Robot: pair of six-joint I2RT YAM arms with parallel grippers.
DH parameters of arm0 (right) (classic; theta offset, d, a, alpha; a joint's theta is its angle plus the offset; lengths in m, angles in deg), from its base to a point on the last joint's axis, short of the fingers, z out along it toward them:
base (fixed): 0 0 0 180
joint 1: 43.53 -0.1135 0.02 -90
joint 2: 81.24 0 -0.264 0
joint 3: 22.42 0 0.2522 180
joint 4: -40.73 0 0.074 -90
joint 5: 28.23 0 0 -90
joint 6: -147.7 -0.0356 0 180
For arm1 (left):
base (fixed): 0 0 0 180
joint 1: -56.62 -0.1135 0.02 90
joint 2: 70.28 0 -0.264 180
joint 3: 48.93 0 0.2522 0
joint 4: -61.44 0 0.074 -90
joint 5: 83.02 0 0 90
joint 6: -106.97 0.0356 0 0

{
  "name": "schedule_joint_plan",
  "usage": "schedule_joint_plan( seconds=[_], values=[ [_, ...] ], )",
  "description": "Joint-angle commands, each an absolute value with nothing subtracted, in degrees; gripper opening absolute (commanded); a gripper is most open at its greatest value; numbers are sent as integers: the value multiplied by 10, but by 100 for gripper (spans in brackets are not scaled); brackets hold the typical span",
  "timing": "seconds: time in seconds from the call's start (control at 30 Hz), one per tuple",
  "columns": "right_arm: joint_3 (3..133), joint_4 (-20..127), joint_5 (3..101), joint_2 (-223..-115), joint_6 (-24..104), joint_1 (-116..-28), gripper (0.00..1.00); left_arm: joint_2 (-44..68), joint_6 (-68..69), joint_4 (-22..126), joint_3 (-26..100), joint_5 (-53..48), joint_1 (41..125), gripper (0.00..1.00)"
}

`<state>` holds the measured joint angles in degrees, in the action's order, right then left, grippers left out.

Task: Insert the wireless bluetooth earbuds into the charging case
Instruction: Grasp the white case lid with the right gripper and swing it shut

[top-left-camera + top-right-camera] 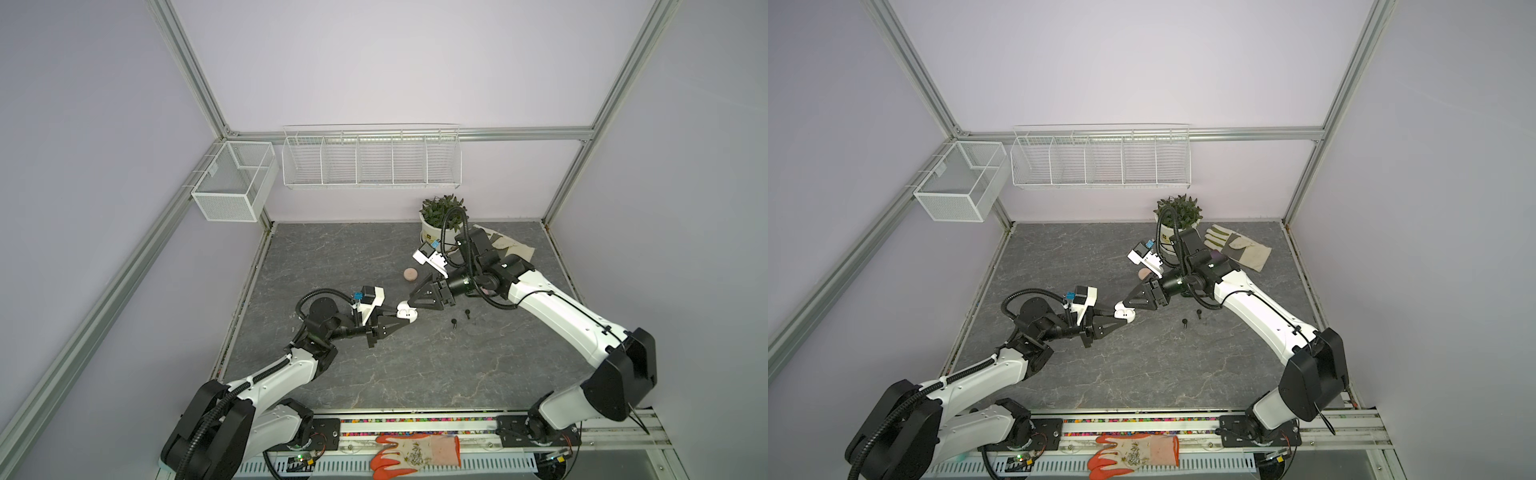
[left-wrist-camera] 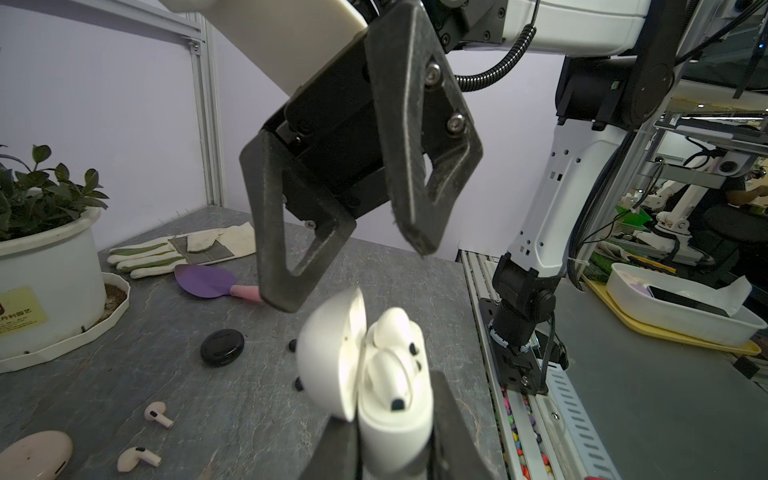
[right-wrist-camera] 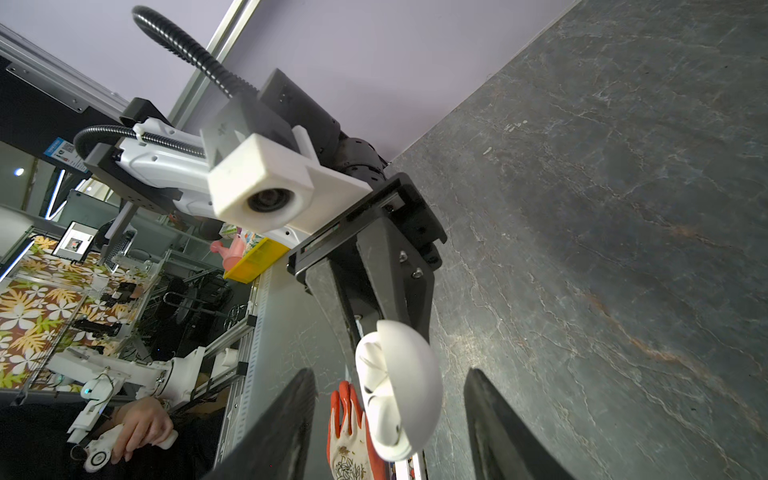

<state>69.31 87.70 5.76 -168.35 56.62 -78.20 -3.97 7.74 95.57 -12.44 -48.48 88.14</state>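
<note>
My left gripper (image 1: 400, 316) is shut on the base of a white charging case (image 1: 406, 311) (image 2: 395, 432) and holds it above the table. Its lid (image 2: 328, 357) stands open. Two white earbuds (image 2: 390, 374) sit in the case. My right gripper (image 1: 409, 302) (image 3: 390, 372) is open, its fingers (image 3: 291, 415) apart on either side of the case (image 3: 399, 390) without touching it. Two black earbuds (image 1: 467, 313) (image 1: 454, 323) and two pinkish-white earbuds (image 2: 158, 414) (image 2: 137, 459) lie loose on the table.
A pink case (image 1: 411, 274) and a black round case (image 2: 222, 347) lie on the table. A potted plant (image 1: 440, 220), a work glove (image 1: 1237, 247) and a purple trowel (image 2: 203, 281) are at the back right. An orange glove (image 1: 415, 455) lies on the front rail.
</note>
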Motion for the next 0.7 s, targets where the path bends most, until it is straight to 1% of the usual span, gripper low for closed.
schedule_joint_plan(
  seconds=[0.0, 0.2, 0.67],
  values=[
    [695, 887, 28, -1686, 579, -790, 59, -39, 88, 956, -103, -493, 883, 0],
    [699, 908, 31, -1691, 592, -796, 58, -39, 90, 948, -100, -489, 883, 0],
    [709, 942, 31, -1677, 611, -808, 48, -60, 97, 916, -100, -463, 883, 0]
  ],
)
